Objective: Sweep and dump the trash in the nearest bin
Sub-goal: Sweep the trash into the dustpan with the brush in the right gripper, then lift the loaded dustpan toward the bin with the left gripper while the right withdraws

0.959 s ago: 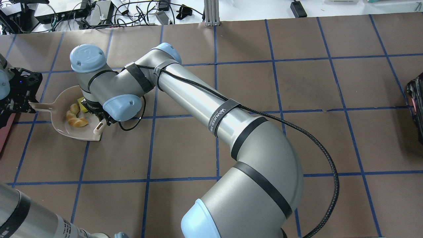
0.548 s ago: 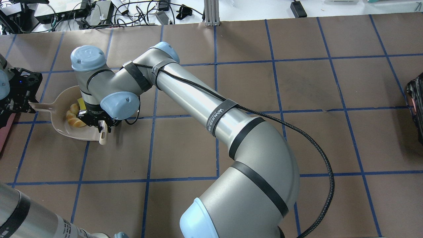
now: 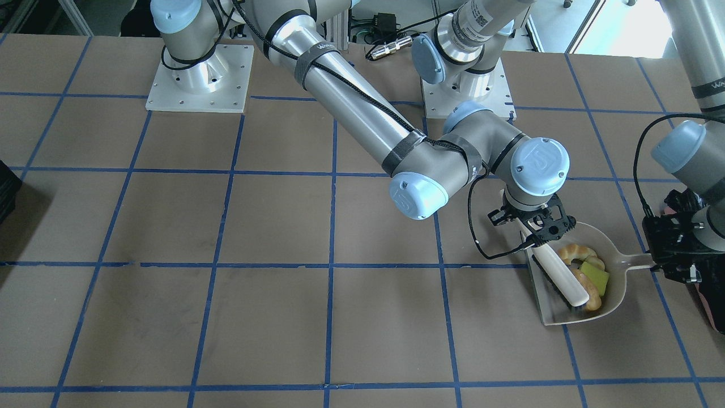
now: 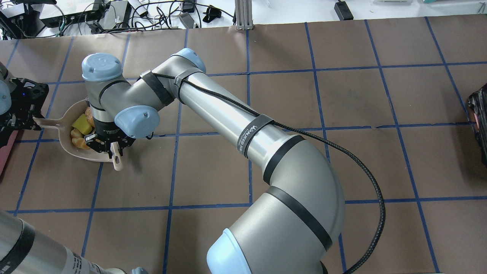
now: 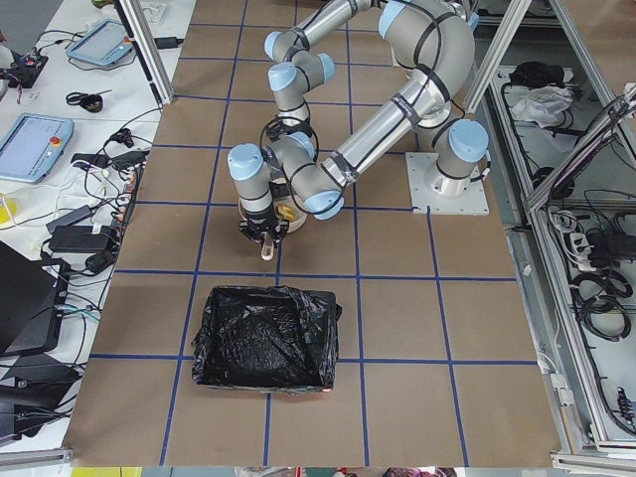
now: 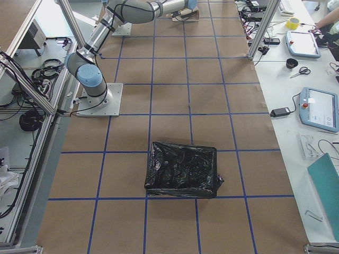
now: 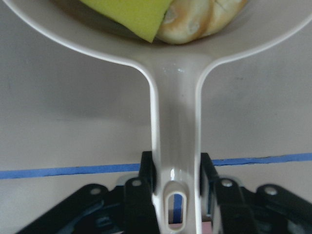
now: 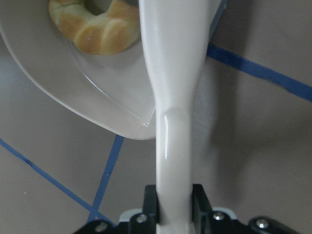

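Brush [image 3: 558,275] across dustpan [image 3: 612,252] mouth

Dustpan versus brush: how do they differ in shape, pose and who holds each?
The dustpan is a broad scoop holding the trash; the brush is a narrow bar. The dustpan's handle sits in the left gripper, the brush's in the right gripper. The dustpan is held above the table; the brush lies slanted over the dustpan's open edge. Both are cream plastic.
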Controlling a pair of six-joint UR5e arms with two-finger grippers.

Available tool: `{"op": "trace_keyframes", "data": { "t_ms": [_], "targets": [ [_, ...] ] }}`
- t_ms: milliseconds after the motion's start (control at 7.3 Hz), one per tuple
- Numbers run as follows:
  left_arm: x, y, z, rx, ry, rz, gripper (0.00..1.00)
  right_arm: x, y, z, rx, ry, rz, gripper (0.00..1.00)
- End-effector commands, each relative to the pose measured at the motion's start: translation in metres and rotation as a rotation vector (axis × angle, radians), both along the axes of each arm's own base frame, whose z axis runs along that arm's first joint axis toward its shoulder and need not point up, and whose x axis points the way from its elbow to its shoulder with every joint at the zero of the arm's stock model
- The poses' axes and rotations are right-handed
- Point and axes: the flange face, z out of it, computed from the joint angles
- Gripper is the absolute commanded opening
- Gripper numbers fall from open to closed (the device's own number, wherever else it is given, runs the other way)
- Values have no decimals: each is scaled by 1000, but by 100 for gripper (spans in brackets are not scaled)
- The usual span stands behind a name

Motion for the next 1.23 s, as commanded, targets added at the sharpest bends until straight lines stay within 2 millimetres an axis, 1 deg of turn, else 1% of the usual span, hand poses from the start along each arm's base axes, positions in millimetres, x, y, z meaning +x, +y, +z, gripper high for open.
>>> {"op": "trace_keyframes", "data": {
  "t_ms": [0, 137, 274, 411, 548, 685, 822, 959, 1095],
  "targets": [
    [-1, 0, 0, -4, 4, 3, 0, -17, 8, 16, 24, 95, -104, 0],
    [-1, 1, 0, -9, 14, 6, 0, -28, 11, 25, 22, 139, -163, 0],
    [-4, 5, -6, -24, 63, 10, 0, -48, 11, 33, 11, 201, -204, 0],
    [-7, 7, -12, -44, 90, 12, 0, -68, 16, 41, 30, 257, -298, 0],
    [-8, 8, -15, -60, 124, 18, 0, -98, 21, 42, 25, 332, -376, 0],
    [9, 14, -12, -104, 172, 61, 0, -128, 37, 48, 28, 373, -378, 0],
    [34, 23, -6, -138, 207, 112, 0, -168, 49, 51, 47, 392, -356, 0],
    [45, 30, 6, -155, 192, 131, 0, -209, 64, 60, 68, 412, -374, 0],
    [52, 36, 18, -163, 175, 142, 0, -246, 88, 59, 52, 464, -345, 0]
  ]
}}
